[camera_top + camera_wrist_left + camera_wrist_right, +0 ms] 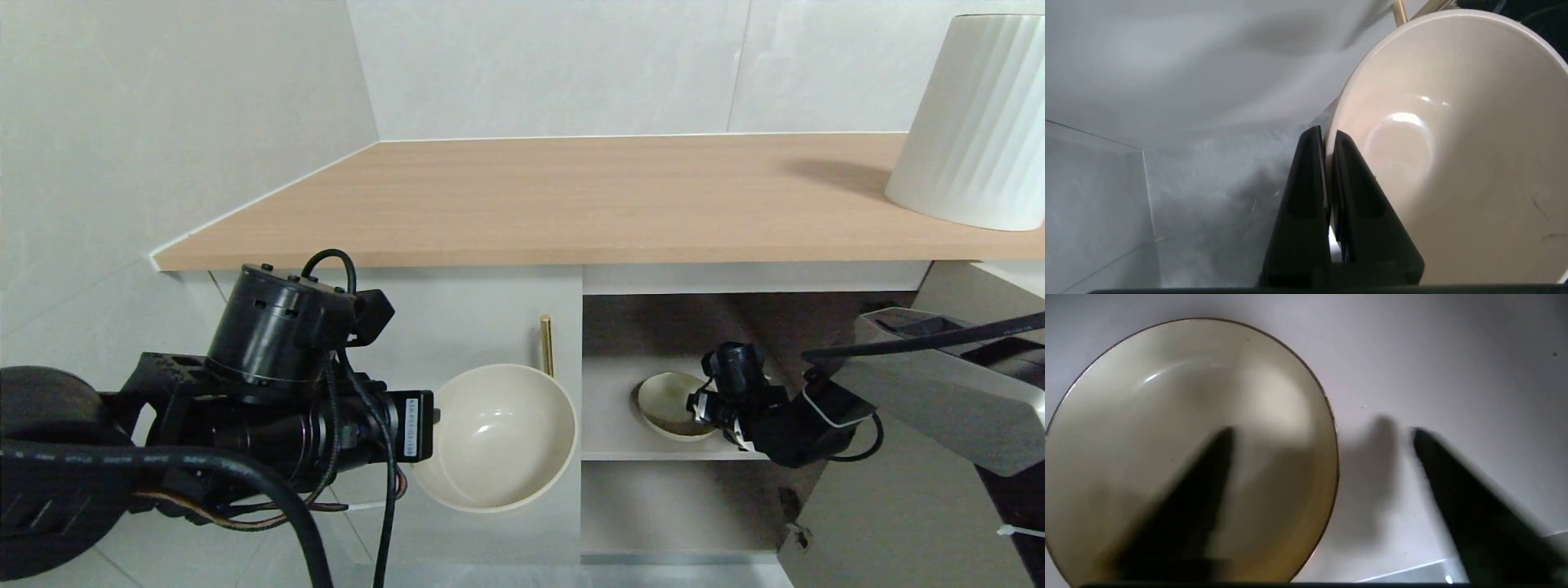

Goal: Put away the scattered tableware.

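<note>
Bowl, cream and glazed, hangs tilted before the shut door, its rim pinched between the closed fingers of the left end effector. It looks stiff, slick and breakable. A rim grip suits it, though it may pivot. On the cabinet shelf lies a dish, with the right end effector spread wide astride its rim, gripping nothing.

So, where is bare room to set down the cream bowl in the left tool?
The light wooden countertop is bare from the left wall to the white ribbed shade at its right end. On the white cabinet shelf it is crowded: the small beige dish and the right tool are there, leaving a narrow strip left of the dish.
</note>
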